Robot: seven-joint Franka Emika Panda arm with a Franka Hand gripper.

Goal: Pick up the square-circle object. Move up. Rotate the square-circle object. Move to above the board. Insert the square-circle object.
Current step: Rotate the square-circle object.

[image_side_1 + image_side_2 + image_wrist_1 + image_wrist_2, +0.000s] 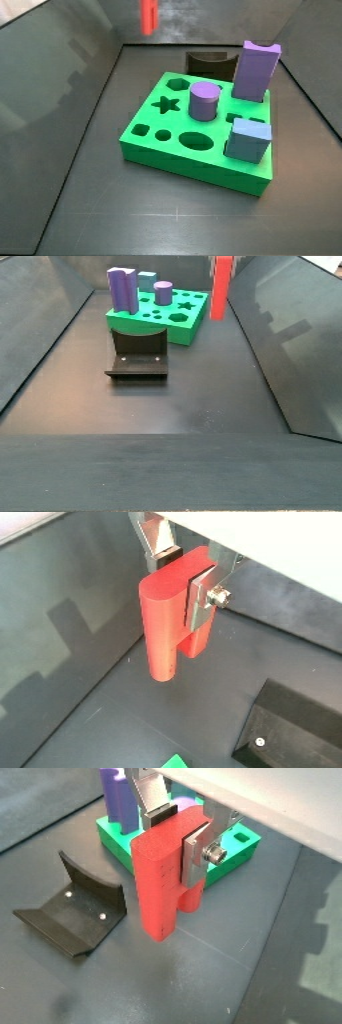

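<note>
My gripper [195, 584] is clamped on the square-circle object [166, 627], silver finger plate [211, 594] pressed flat on its side near the upper end; same grip shows in both wrist views [191, 840]. The red piece [158, 883] hangs with its long axis vertical, free end pointing down at the floor, nothing touching it below. It looks like a slim matte red block, one long edge rounded, the other part squared, smooth plastic-like surface.

In a side view the red piece [221, 286] is up in the air just beside the board [158, 319], toward the star-hole corner, not over it. In a side view only its lower end [148, 15] shows at the frame edge, beyond the board [198, 150].

Board: bright green flat square slab with star, oval and round holes. Standing in it: tall purple notched block [255, 70], purple cylinder [203, 101], pale blue-grey square block [249, 139]. The dark L-shaped fixture [138, 359] sits on the dark floor in front of the board [187, 863]; fixture [74, 908] looks matte black with small screws.
</note>
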